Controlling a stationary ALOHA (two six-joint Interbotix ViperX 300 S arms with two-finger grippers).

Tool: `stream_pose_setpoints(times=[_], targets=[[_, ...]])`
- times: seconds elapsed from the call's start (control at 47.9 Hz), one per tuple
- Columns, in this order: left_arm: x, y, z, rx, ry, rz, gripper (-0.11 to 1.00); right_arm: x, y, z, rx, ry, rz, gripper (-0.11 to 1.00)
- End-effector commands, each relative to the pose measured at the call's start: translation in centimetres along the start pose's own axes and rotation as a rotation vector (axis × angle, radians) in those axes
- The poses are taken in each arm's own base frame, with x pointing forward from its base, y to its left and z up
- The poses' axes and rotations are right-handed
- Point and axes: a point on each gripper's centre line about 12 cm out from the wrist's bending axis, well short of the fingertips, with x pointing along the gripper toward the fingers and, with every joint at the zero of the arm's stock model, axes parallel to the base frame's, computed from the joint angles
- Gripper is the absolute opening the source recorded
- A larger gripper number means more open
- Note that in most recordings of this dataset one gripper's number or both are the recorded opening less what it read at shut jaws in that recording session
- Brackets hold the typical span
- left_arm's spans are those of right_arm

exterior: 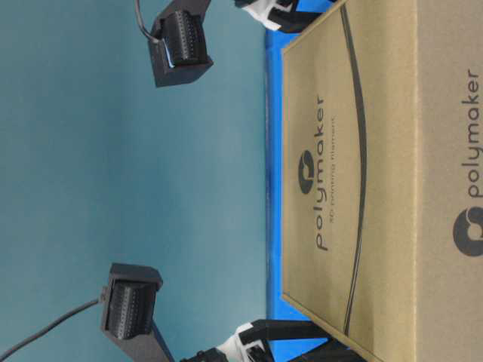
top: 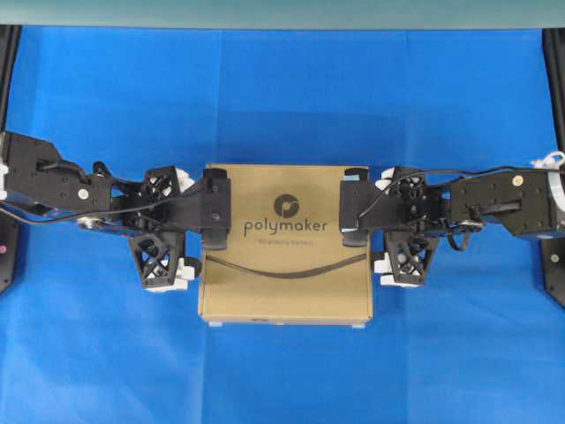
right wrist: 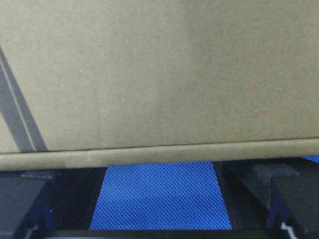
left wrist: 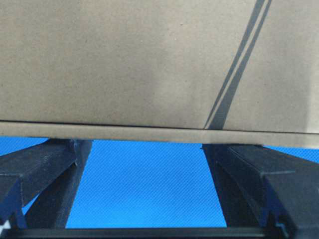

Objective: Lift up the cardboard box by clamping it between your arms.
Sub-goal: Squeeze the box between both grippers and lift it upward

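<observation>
The tan cardboard box [top: 284, 243] with "polymaker" lettering lies flat in the middle of the blue mat, between the two black arms. My left gripper [top: 196, 225] is open, its fingers spread wide with the tips against the box's left side. My right gripper [top: 378, 221] is open in the same way against the box's right side. In the left wrist view the box [left wrist: 149, 64] fills the top, and the fingers [left wrist: 45, 164] end at its lower edge. The right wrist view shows the same box [right wrist: 159, 74] and fingers [right wrist: 279, 189]. I cannot tell if the box is off the mat.
The blue mat [top: 282, 380] covers the table around the box. Black frame posts [top: 552, 265] stand at the far left and right edges. In the table-level view the box [exterior: 355, 181] is close, with the wrist cameras [exterior: 181, 45] beside it against a teal wall.
</observation>
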Motion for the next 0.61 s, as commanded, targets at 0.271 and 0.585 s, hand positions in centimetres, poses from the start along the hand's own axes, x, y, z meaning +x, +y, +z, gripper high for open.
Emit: stream_pose_setpoints(times=[0.271, 0.585], targets=[[-0.6, 0.0, 2.5, -0.011, -0.071, -0.001, 0.86, -1.2, 0.1, 2.5, -0.002, -0.075, 0.001, 1.0], [-2.4, 0.5, 4.4, -0.017, -0.123, 0.006, 0.86, -2.6, 0.0, 4.1, 0.003, -0.118, -0.002, 1.0]])
